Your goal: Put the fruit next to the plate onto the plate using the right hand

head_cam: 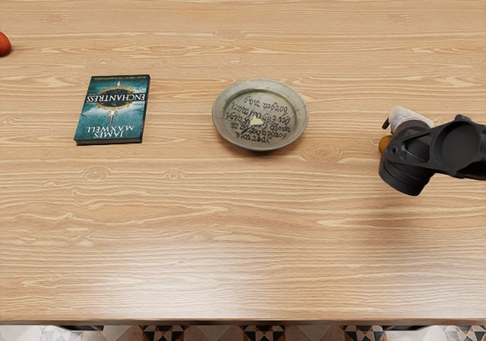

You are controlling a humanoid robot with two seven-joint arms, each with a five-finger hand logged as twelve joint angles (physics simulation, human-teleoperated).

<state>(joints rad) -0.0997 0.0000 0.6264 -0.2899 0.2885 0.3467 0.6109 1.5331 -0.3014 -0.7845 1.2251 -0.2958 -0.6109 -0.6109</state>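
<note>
My right arm [448,153] is matte black all over, built of chunky rounded segments with soft grey highlights along their edges. One joint housing [461,146] shows a flat, slightly glossy circular face, and a thick black cylinder [406,175] bulges beside it. The arm's far end carries a smooth whitish piece [408,118], pale grey where shaded.

Plate [221,115] is seen mid-frame, book [113,108] at left; orange fruit [386,143] is half hidden by right hand [408,140] at right edge.
</note>
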